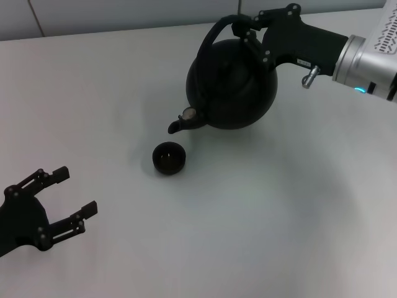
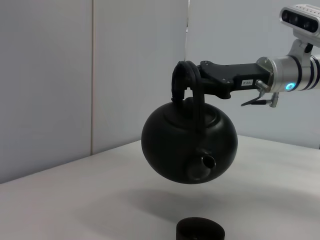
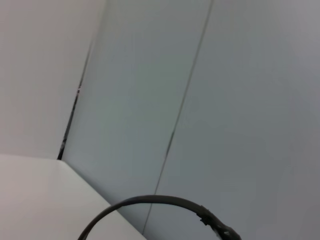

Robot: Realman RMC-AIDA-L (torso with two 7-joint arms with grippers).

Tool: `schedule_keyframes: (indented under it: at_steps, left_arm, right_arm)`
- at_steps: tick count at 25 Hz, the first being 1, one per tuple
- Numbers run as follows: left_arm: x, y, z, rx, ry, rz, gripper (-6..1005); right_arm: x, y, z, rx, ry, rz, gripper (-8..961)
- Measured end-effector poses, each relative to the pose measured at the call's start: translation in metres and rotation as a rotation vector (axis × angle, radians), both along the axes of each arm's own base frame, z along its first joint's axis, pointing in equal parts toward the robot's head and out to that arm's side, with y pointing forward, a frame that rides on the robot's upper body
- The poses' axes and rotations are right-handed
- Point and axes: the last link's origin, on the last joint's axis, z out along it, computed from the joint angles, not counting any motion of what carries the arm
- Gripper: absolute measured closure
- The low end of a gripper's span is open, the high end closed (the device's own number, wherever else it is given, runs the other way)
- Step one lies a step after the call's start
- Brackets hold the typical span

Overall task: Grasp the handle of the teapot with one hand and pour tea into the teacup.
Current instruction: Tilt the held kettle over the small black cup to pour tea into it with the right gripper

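Observation:
The large black teapot (image 1: 232, 84) hangs in the air, tilted with its spout (image 1: 177, 126) down toward the small black teacup (image 1: 169, 158) on the white table. My right gripper (image 1: 243, 28) is shut on the arched handle (image 1: 214, 34) at its top. In the left wrist view the teapot (image 2: 189, 145) hangs above the teacup (image 2: 200, 230), and the right gripper (image 2: 187, 80) clasps the handle (image 2: 176, 82). My left gripper (image 1: 69, 192) is open and empty, low at the near left. The right wrist view shows only a thin arc of the handle (image 3: 150, 201).
The white table (image 1: 260, 223) spreads around the teacup. Pale wall panels (image 2: 90, 75) rise behind the table's far edge.

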Motion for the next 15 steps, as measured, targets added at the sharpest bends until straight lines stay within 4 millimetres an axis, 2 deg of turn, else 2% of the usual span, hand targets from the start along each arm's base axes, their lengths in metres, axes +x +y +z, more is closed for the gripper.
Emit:
schedule_keyframes:
  at_steps: [15]
  left_arm:
    - [-0.0008, 0.0017, 0.0014, 0.012, -0.008, 0.012, 135]
  right_arm:
    - [-0.0100, 0.0075, -0.0041, 0.052, -0.139, 0.106, 871]
